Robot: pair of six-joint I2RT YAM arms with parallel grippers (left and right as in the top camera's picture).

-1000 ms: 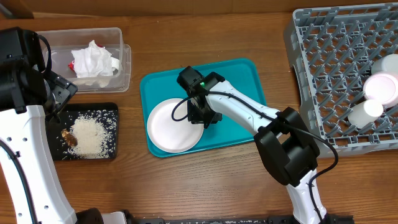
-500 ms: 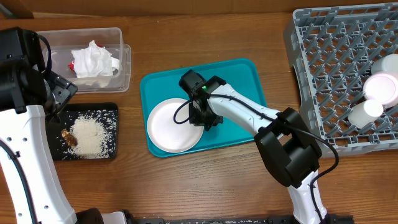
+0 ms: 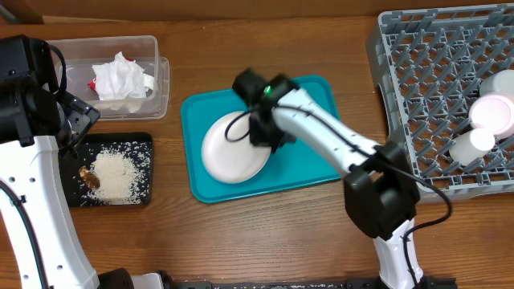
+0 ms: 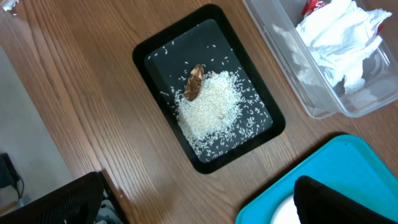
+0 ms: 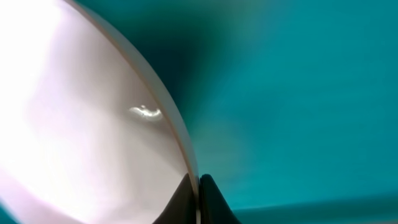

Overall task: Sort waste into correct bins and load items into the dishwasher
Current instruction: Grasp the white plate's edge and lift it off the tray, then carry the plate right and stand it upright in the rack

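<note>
The right tool [image 3: 261, 132] is clamped on the rim of the plate [image 3: 229, 151], holding it tilted above the teal tray [image 3: 197, 120], probably so it can slot edgewise into the rack [image 3: 426, 72]. The left tool is open and empty.

Tabletop [image 3: 281, 233] is seen as matt brown wood with visible grain. Plate [image 5: 81, 124] is shown glossy white with a highlight, teal tray [image 3: 321, 92] as smooth plastic. Tub [image 3: 161, 72] is rendered in clear plastic, tissues [image 3: 120, 76] as crumpled paper, rack [image 3: 418, 64] as matt grey plastic.
</note>
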